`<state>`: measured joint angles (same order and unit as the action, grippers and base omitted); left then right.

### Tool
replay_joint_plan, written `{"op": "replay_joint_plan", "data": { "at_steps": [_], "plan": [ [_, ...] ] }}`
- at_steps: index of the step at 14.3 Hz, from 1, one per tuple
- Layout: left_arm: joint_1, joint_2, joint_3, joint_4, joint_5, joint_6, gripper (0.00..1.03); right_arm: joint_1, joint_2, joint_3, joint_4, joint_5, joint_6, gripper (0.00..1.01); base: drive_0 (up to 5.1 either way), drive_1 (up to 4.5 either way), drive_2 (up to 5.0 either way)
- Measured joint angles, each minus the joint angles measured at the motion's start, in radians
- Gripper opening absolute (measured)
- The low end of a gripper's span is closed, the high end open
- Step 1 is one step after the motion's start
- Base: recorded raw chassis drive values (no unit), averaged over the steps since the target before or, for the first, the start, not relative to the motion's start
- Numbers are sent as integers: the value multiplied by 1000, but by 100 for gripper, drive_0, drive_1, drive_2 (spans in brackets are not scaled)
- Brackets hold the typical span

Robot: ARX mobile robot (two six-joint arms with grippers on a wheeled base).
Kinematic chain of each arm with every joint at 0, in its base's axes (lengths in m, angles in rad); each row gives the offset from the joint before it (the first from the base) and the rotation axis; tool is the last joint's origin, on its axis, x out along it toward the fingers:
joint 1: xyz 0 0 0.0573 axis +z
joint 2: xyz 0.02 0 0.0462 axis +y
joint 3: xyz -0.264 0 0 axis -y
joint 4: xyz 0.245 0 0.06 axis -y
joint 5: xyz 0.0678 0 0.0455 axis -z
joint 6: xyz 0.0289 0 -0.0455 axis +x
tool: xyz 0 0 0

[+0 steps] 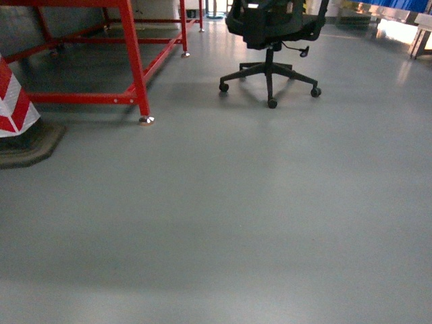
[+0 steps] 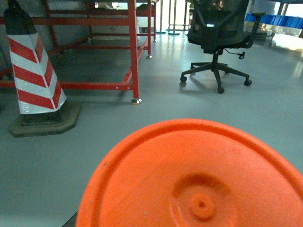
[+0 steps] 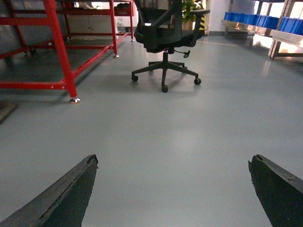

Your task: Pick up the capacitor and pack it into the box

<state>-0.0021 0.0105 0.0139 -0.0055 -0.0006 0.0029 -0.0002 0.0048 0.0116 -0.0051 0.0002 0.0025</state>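
Looking ahead in the head view, you get bare grey floor [image 1: 223, 223], a red metal frame [image 1: 131, 61] upper left, a black office chair [image 1: 270, 40] at top centre, and the edge of a red-and-white striped cone [image 1: 13, 101] on its dark base at far left; neither arm shows here. In the left wrist view, an orange round disc [image 2: 189, 179] with a moulded hub fills the lower frame, blocking the left gripper, so you cannot tell how its jaws stand. Behind it sit the cone, frame and chair, with blue bins [image 2: 279, 21] top right. In the right wrist view, your right gripper [image 3: 175, 189] is spread wide with nothing between its dark fingers [image 3: 66, 194], floor showing through. No view shows the box; the orange disc is the capacitor.
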Motion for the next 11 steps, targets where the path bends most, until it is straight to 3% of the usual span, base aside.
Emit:
{"op": "replay_joint_plan", "data": {
  "at_steps": [11],
  "plan": [
    [0, 0, 0, 0, 0, 0, 42, 0, 0, 0, 4, 0, 0, 98, -502, 234, 234]
  ]
}}
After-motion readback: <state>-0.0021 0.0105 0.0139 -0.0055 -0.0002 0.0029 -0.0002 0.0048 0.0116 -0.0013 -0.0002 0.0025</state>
